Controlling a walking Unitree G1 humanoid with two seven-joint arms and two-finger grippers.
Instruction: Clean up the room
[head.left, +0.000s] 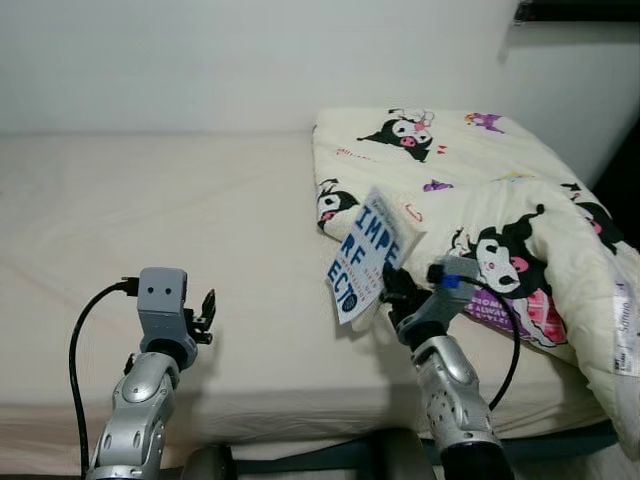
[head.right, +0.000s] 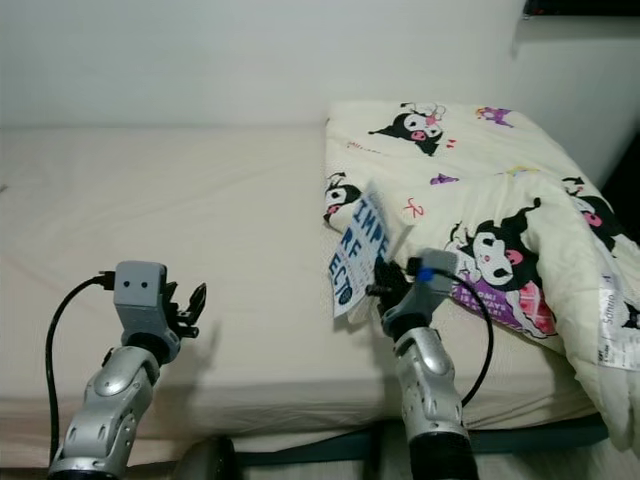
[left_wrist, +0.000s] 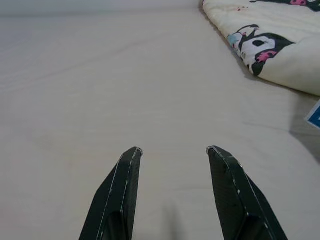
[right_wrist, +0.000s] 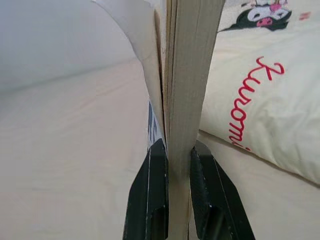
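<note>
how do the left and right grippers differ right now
The right gripper is shut on the book, lifting it beside the quilt; the left gripper is open and holds nothing. The right gripper reaches further forward toward the quilt, while the left gripper hovers over the bare mattress. Both have two long black fingers on silver arms.

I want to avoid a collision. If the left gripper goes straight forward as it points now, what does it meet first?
Probably the wall behind the bed: the open left gripper points nearly level across the sheet, the comforter lying off to one side.
</note>
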